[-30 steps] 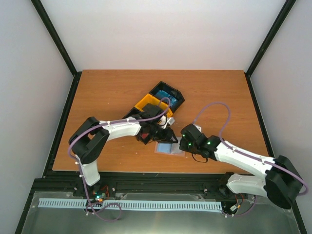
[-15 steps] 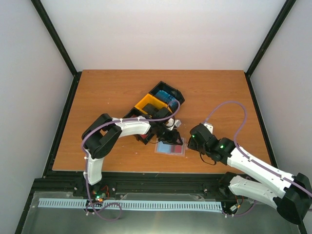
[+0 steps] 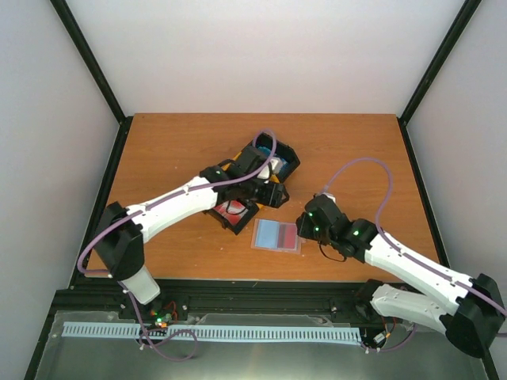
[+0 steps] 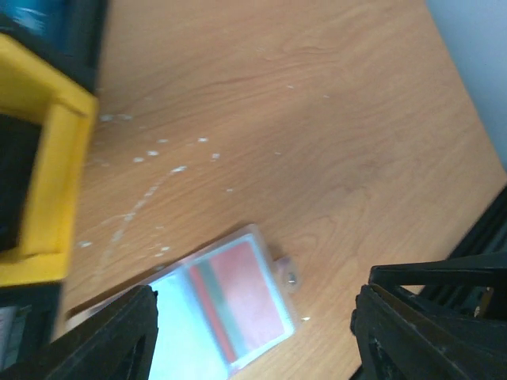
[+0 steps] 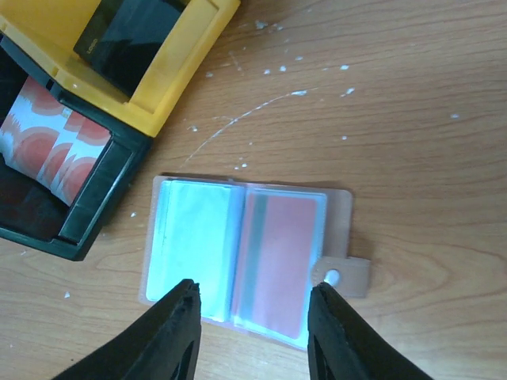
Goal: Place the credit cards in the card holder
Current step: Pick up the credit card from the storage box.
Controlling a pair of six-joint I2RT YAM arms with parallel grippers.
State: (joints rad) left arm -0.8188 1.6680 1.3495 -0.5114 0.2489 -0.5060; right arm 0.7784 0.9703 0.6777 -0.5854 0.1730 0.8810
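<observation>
The card holder (image 5: 249, 253) lay open on the table (image 5: 412, 119). The left end effector (image 4: 261, 324) and right end effector (image 5: 253, 328) stood wide, empty. The red-and-white card (image 5: 47, 146) in the black bin (image 5: 87, 229) should likely be pinched by one edge.

The card holder (image 3: 277, 235) lies opened flat on the surface (image 3: 174, 150) near its front edge, just right of the near end of a diagonal row of 3 bins (image 3: 234, 215). Credit cards (image 5: 51, 142) lie in the nearest bin, 1 loose card (image 5: 127, 36) in the middle bin, and 1 slotted card (image 5: 281, 261) inside the holder's pocket on the snap-tab side
</observation>
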